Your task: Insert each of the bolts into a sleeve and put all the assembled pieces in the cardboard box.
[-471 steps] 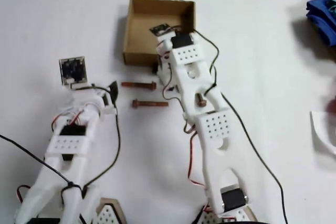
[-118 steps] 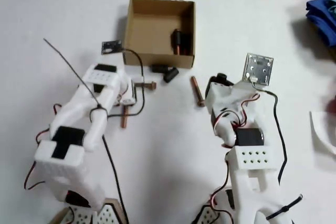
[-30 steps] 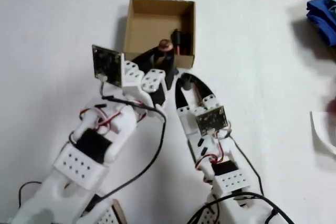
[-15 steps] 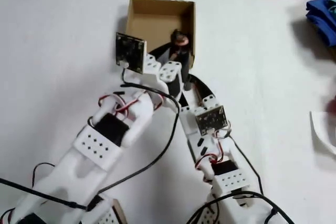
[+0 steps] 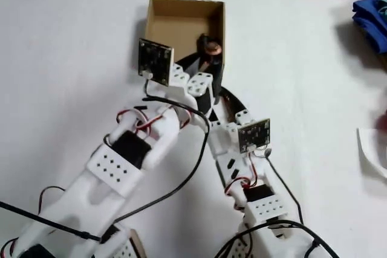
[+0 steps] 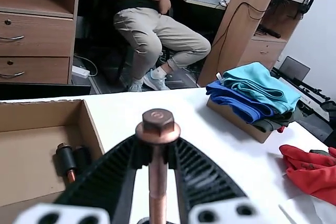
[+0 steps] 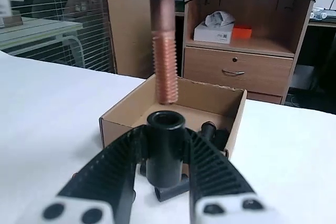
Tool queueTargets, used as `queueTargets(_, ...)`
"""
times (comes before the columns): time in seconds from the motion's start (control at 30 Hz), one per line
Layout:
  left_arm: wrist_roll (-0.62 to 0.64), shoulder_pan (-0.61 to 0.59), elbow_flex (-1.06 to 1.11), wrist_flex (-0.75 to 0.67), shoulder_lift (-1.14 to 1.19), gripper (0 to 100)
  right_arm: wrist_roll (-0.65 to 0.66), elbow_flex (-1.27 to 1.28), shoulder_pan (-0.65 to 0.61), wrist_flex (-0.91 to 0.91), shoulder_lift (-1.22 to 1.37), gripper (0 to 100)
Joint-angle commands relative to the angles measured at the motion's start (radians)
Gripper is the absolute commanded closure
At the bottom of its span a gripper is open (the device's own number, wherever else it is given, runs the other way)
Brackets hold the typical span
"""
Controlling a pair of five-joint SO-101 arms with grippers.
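My left gripper (image 6: 157,148) is shut on a copper bolt (image 6: 156,129) and holds it upright, head on top. Its threaded end (image 7: 166,72) hangs just above the mouth of a black sleeve (image 7: 165,153). That sleeve stands upright in my shut right gripper (image 7: 164,140). From above, the bolt head (image 5: 210,45) and the left gripper (image 5: 204,57) sit over the near right corner of the cardboard box (image 5: 175,25). Inside the box lie two sleeves, with a bolt showing in one (image 6: 70,160). A loose black sleeve (image 7: 171,191) lies on the table in front of the box.
Folded blue cloth (image 5: 372,19) lies at the far right of the table, with a red cloth (image 6: 310,166) nearer. A white object (image 5: 370,152) sits at the right edge. The white table to the left of the box is bare.
Over the last second my left gripper shifted the bolt slightly over the near right corner of the box, above the sleeve. The right wrist shifted slightly to the right.
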Motion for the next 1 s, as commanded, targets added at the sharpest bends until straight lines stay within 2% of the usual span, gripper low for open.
queueTargets(0.0,0.006,-0.002,-0.056,-0.028,-0.003,97,-0.012,-0.002,-0.001,-0.028,0.002,97.9)
queueTargets(0.9,-0.003,0.002,0.073,-0.028,-0.002,97,-0.014,-0.021,-0.004,-0.028,-0.005,98.0)
queueTargets(0.97,-0.049,0.005,0.076,-0.026,0.000,97,-0.014,-0.044,-0.004,-0.024,-0.005,98.0)
